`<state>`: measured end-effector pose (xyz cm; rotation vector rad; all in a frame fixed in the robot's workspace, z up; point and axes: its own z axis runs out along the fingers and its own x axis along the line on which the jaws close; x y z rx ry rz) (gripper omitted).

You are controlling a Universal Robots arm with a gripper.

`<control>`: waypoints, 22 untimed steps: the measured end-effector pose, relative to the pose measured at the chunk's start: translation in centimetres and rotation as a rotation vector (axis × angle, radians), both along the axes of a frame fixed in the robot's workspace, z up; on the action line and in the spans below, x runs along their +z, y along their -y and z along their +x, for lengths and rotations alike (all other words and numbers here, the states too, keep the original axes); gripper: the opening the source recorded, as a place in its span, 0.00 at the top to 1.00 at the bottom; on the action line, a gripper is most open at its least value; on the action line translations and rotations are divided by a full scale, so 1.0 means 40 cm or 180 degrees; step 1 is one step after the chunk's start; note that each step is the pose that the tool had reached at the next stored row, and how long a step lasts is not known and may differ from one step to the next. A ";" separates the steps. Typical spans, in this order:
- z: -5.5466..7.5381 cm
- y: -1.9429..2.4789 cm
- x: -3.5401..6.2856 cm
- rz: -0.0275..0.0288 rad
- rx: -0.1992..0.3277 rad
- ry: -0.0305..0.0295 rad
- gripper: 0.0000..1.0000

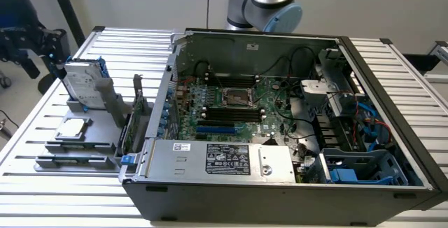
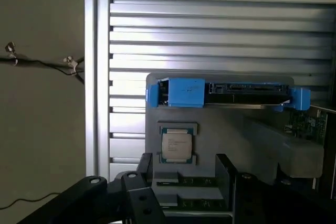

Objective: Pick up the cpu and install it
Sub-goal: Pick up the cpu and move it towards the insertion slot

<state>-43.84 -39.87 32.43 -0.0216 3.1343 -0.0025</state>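
The cpu [image 1: 72,128] is a small square chip with a silver-grey top, lying flat in a recess of the grey fixture [image 1: 84,147] at the exterior view's left. In the wrist view the cpu [image 2: 176,144] lies just beyond my gripper [image 2: 186,169], whose two black fingers [image 2: 145,167] stand apart with nothing between them. In the exterior view the gripper [image 1: 43,55] hangs above and behind the fixture, apart from the chip. The motherboard's cpu socket [image 1: 236,98] sits inside the open computer case [image 1: 280,186].
A silver hard drive with blue brackets [image 1: 83,84] stands upright on the fixture right behind the cpu, its top edge [image 2: 226,94] close to my fingers. Long black memory slots [image 1: 231,114] lie beside the socket. Everything stands on a slatted metal table [image 1: 42,202].
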 end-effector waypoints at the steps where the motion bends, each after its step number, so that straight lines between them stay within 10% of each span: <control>1: 0.000 0.006 -0.004 0.0000 -0.0002 0.0000 0.40; 10: 0.006 0.057 -0.046 0.0000 -0.0003 0.0000 0.40; 22: 0.014 0.059 -0.100 0.0000 -0.0003 0.0000 0.40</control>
